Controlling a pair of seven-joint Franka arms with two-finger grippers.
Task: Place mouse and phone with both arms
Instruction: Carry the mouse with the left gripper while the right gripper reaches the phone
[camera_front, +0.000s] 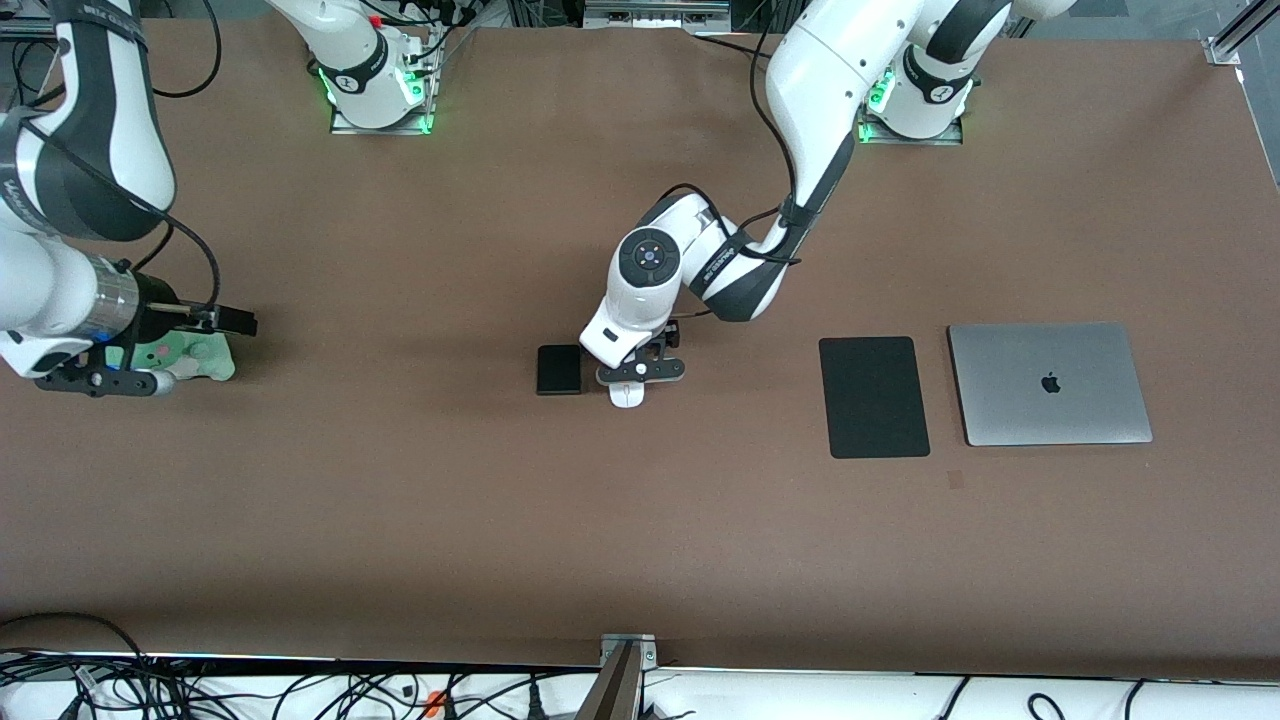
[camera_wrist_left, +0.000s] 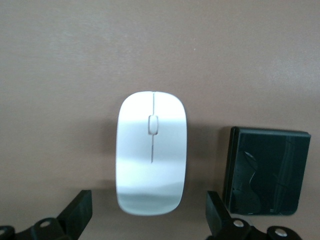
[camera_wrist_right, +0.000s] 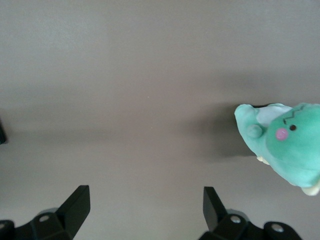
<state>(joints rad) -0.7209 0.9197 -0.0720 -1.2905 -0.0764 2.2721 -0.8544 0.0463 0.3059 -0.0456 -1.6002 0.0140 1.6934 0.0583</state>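
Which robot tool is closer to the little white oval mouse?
The left tool is closer: it hangs open right over the small white oval mouse. The right tool waits open at the right arm's end of the table, beside a green plush toy.

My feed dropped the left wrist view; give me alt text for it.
The white mouse lies on the brown table, centred just ahead of the open left gripper, whose two black fingertips flank its near end without touching. The black phone lies flat beside the mouse, apart from it.
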